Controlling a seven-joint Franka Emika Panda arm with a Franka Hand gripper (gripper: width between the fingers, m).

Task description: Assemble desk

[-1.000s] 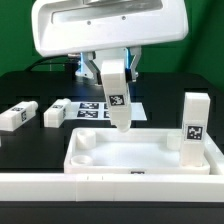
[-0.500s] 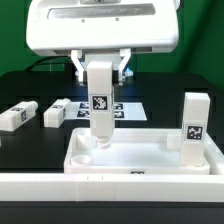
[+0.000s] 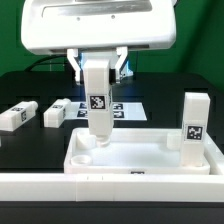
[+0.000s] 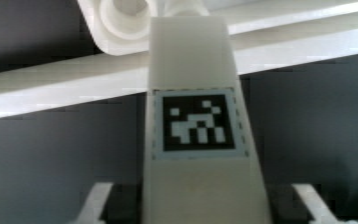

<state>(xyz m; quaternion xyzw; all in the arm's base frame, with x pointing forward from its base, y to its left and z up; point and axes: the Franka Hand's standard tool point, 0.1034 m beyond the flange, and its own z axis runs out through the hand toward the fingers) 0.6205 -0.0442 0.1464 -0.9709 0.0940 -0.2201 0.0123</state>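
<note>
Nearest lies the white plastic rimmed rectangular desk top (image 3: 150, 160), a white block leg (image 3: 195, 122) standing upright in its corner on the exterior view's right. Above it, the two-finger gripper (image 3: 100, 66) clamps a second tagged white leg (image 3: 98, 110) upright, its lower end above the tray near the front corner on the exterior view's left. Farthest, two loose white legs (image 3: 18, 116) (image 3: 55, 114) lie on the black table (image 3: 25, 90).

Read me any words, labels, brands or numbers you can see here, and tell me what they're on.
No readable words or numbers.
Only black-and-white square tags: on the held leg, the standing leg, two lying legs, and the marker board.
</note>
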